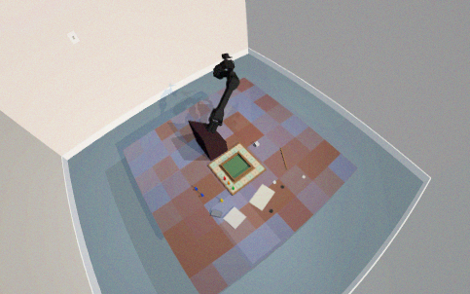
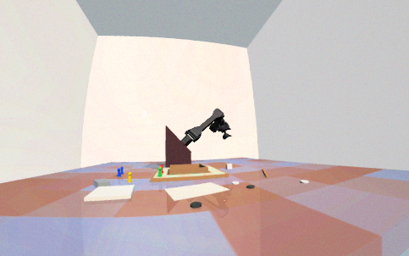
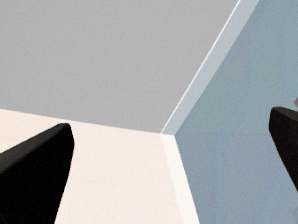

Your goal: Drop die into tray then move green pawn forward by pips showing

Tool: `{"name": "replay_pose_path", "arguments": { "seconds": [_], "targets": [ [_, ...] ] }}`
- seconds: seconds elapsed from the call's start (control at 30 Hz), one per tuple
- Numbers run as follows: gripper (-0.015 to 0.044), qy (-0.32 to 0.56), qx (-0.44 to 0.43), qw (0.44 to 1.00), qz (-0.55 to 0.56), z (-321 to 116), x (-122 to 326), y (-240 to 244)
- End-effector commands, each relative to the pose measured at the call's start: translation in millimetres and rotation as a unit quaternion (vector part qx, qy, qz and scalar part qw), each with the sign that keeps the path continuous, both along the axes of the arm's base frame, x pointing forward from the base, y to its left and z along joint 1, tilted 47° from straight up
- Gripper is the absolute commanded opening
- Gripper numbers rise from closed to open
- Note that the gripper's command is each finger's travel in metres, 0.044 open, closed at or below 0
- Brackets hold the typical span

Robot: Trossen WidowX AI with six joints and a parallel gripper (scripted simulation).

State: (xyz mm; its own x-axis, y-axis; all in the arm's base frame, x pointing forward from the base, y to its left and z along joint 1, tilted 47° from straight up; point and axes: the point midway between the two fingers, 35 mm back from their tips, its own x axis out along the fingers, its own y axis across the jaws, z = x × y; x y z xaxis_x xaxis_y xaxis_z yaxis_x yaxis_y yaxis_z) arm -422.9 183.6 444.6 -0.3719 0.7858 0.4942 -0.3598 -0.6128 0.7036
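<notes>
Patchwork tabletop (image 1: 258,248) (image 2: 316,229). Fingers (image 1: 226,55) (image 2: 228,130) apart, nothing between. Die (image 1: 257,144) (image 2: 229,166) sits beside the board (image 1: 212,166) (image 2: 157,178), outside the tray (image 1: 250,170) (image 2: 187,169). Likely before die pickup; next: swing over, descend.

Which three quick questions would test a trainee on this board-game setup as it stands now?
1. True or false: the tool is open, with nothing between its fingers.
2. Multiple choice: where is the green pawn?
a) on a white sheet
b) on the board's border
c) inside the tray
3. Fill in the blank: the white die lies ____ the board.

Key: 1 true; 2 b; 3 outside (or beside).
</notes>
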Motion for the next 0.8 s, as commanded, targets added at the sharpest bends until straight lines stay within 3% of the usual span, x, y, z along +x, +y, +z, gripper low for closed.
{"name": "replay_pose_path", "arguments": {
  "seconds": [0.0, 0.13, 0.37, 0.77],
  "targets": [
    [0.0374, -0.001, 0.000, 1.000, -0.001, 0, 0, 1],
    [0.0275, -0.030, 0.008, 0.999, -0.032, -1, 11, 30],
    [0.0275, -0.119, 0.018, 0.985, -0.123, -8, 59, 117],
    [0.0275, -0.202, -0.013, 0.961, -0.190, -25, 142, 202]
  ]
}}
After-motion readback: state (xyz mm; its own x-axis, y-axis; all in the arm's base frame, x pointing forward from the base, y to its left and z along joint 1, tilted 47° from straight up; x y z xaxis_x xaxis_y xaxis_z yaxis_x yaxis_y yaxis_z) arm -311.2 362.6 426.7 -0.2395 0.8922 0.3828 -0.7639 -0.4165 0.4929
